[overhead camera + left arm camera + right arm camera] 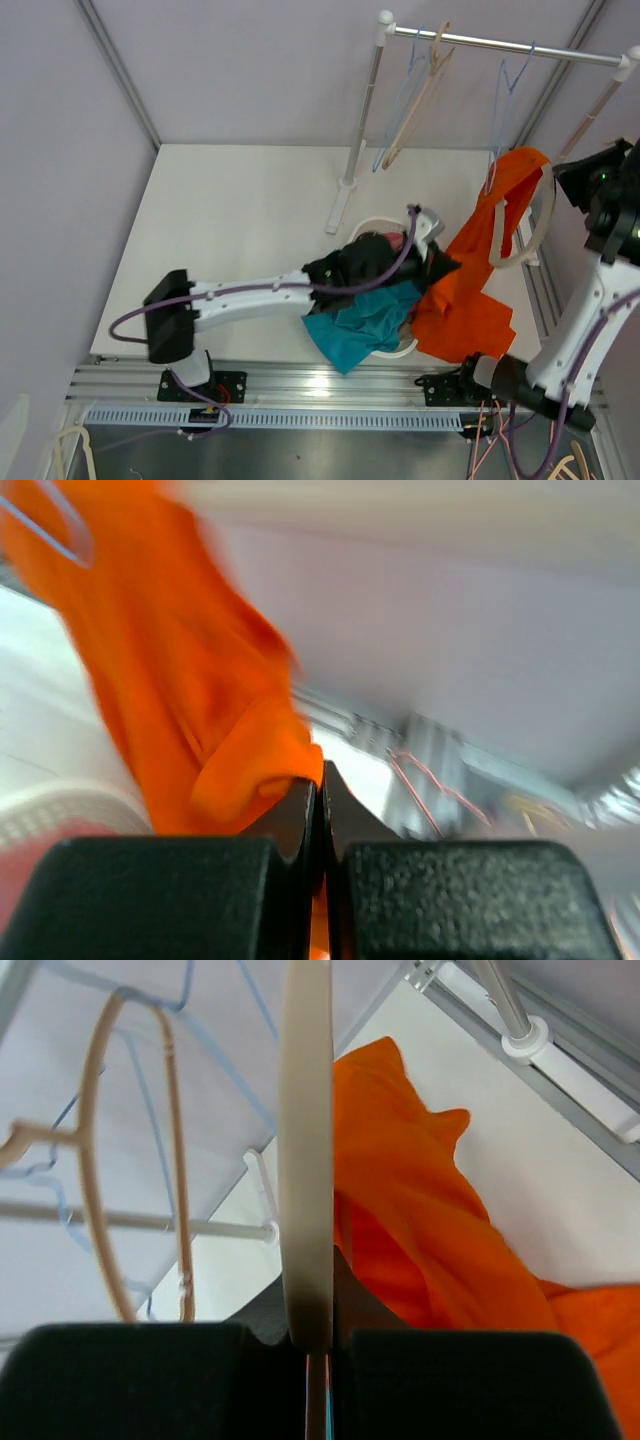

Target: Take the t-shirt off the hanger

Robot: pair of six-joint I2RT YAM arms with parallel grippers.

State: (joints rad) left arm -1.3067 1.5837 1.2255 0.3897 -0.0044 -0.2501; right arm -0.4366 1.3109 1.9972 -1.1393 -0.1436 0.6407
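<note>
The orange t-shirt (470,290) hangs on a cream hanger (537,232) over the table's right side, its lower part draping down toward the front edge. My right gripper (565,185) is up at the right, shut on the hanger; the right wrist view shows the cream bar (305,1140) clamped between the jaws at my right gripper (318,1290), with the t-shirt (420,1190) just behind. My left gripper (437,258) reaches across to the shirt's left edge. In the left wrist view the left gripper (320,780) is shut, pinching a fold of the t-shirt (190,680).
A white clothes rack (500,45) stands at the back right, holding a beige hanger (415,100) and two blue wire hangers (505,90). Under my left arm is a white basket (372,222) with a teal cloth (360,320) and a pinkish-red one.
</note>
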